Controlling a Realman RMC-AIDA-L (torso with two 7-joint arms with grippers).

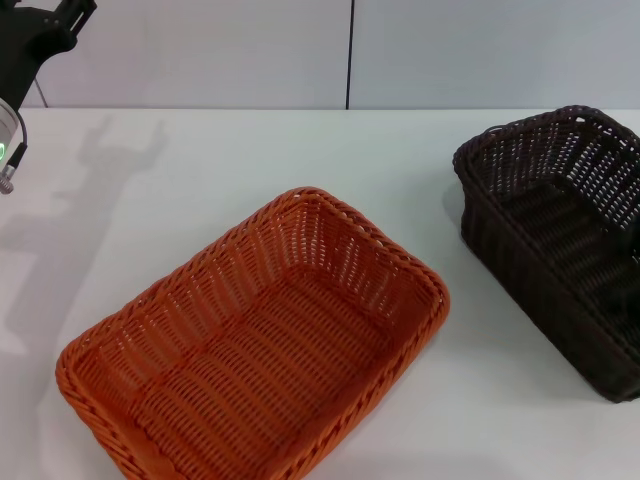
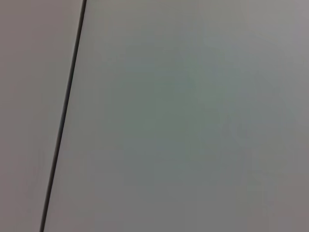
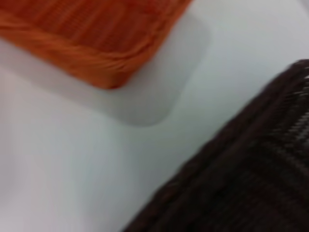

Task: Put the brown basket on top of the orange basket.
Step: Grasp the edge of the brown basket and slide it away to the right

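Brown basket [image 1: 560,240] sits apart from orange basket [image 1: 260,350]; fingers' state unclear.

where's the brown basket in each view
Head view: the brown basket sits at the right edge, partly cut off.
Left wrist view: not in it; only a plain pale surface with a dark seam.
Right wrist view: it fills the lower right corner.
Shared landmark: the orange basket, whose corner shows in the right wrist view.

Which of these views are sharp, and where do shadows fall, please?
Head view: sharp; the left arm casts a soft shadow on the table. Right wrist view: blurred; the orange basket throws a grey shadow beside the brown basket. Left wrist view: only a plain wall.
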